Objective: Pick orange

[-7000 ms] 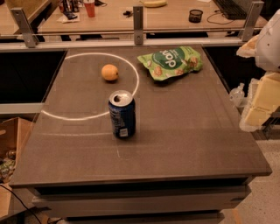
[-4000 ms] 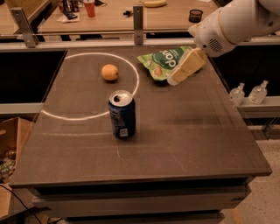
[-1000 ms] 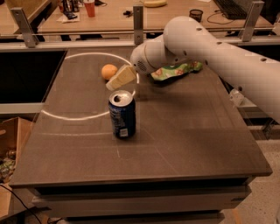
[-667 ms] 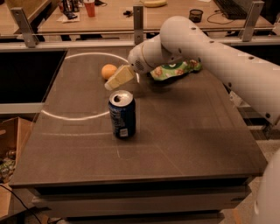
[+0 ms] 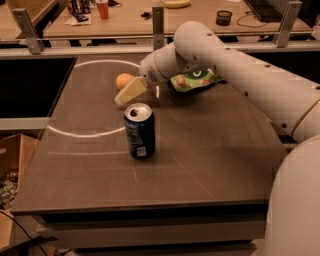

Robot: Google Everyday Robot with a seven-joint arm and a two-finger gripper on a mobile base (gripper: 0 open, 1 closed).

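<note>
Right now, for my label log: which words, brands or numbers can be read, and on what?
Blue soda can: pale label marks, too blurred to read.
Green bag: white logo, unreadable.
Orange: no text.
Gripper, just beside the orange: no text.

Robotics lab, claw (image 5: 128, 93) over marked test table (image 5: 210, 150), cluttered workbench (image 5: 200, 14) behind

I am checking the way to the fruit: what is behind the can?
Behind the can, the hand is close beside the orange. A green bag lies further right, partly covered by the arm. Whether the hand touches the orange cannot be seen.
</note>
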